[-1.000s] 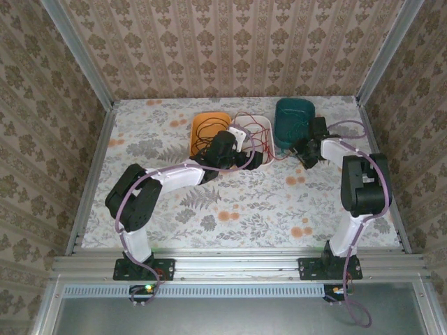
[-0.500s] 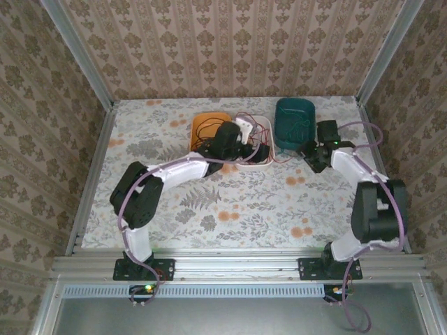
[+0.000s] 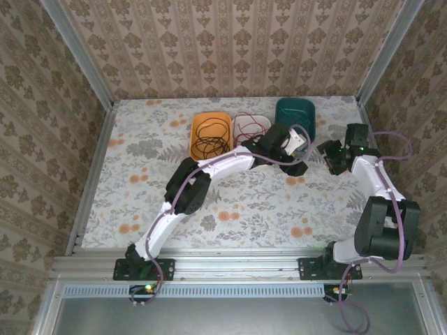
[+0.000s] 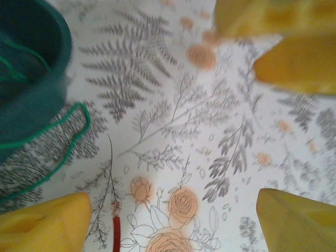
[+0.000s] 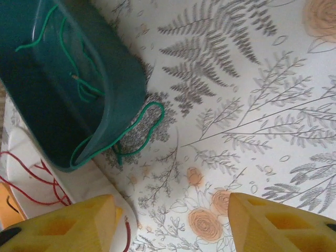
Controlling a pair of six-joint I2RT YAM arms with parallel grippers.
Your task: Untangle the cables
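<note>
Cables lie sorted by colour in three trays along the far side of the table. The black cable is coiled in the orange tray on the left, its oval running near to far. The red cable loops inside the white tray in the middle. The green cable is in the green tray on the right. In your right wrist view, one green loop spills over that tray's rim onto the table, pointing away from the tray. Your left gripper hovers at the green tray's near edge, its yellow fingers spread wide with bare table between them. Your right gripper sits to the right of that tray, apart from it, its fingers likewise released over bare table. Half a second ago your left gripper was over the white tray. It has since swung right, and your right gripper has drawn back to the right.
</note>
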